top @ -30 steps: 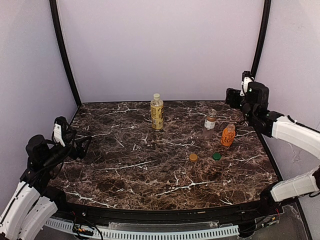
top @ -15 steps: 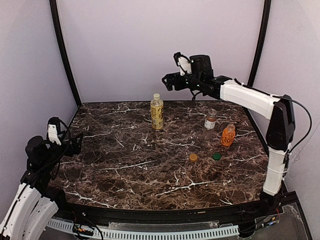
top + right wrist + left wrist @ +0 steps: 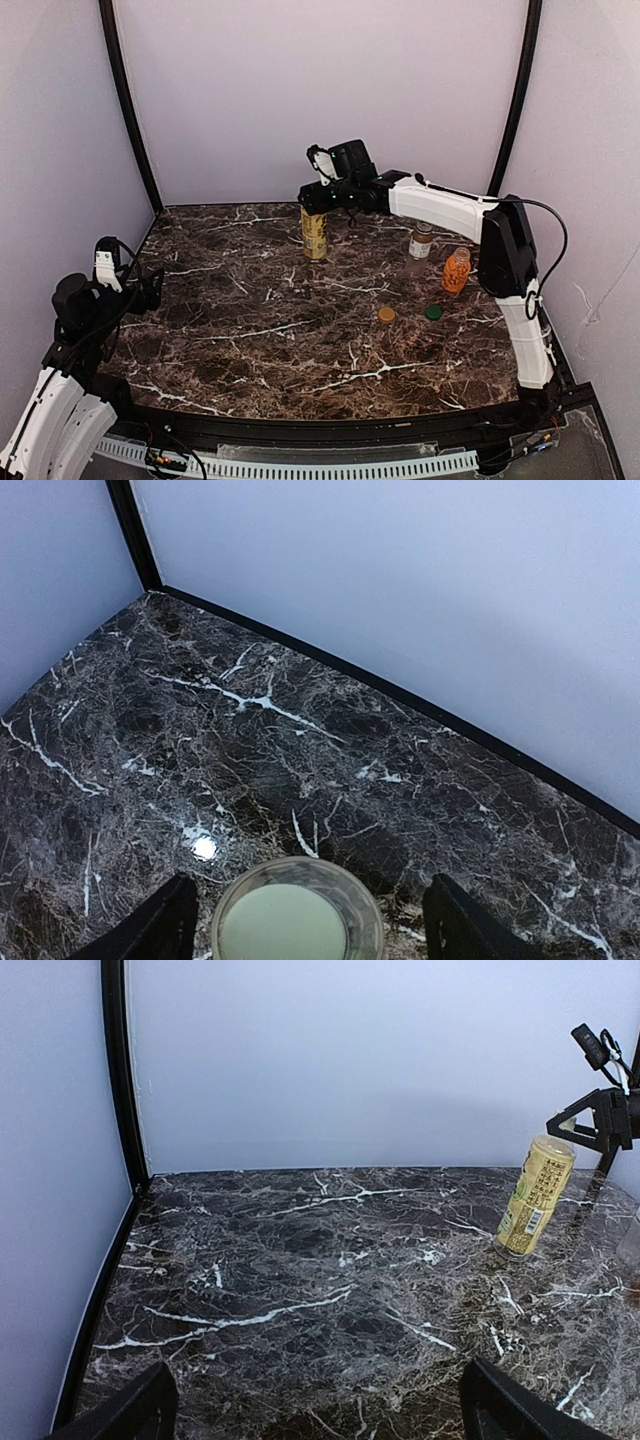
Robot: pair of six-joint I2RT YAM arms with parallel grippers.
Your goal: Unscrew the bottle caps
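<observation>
Plastic, thin and clear under a yellow printed label, made up the tall round bottle (image 3: 314,235), which stood upright at 12 o'clock on the dark, white-veined marble surface (image 3: 250,350). It looked light and easy to tip or dent, so a firm twist would likely need the body steadied low down. The sensible hold was its pale cap (image 3: 297,920), a small stiff disc with a smooth top.

The right tool (image 3: 316,200) hung directly over that cap, its black fingers (image 3: 160,925) spread to either side with a gap showing on both, pinching nothing. The left tool (image 3: 318,1400) sat back at 9 o'clock, also spread wide and empty.

At 2 o'clock stood a short brownish bottle (image 3: 422,241) with a white label and, just beside it, a bumpy orange bottle (image 3: 456,270). The orange one's ridged skin would probably grip better than the slick label. An orange loose cap (image 3: 386,315) and a green loose cap (image 3: 433,312) lay flat near 4 o'clock.
</observation>
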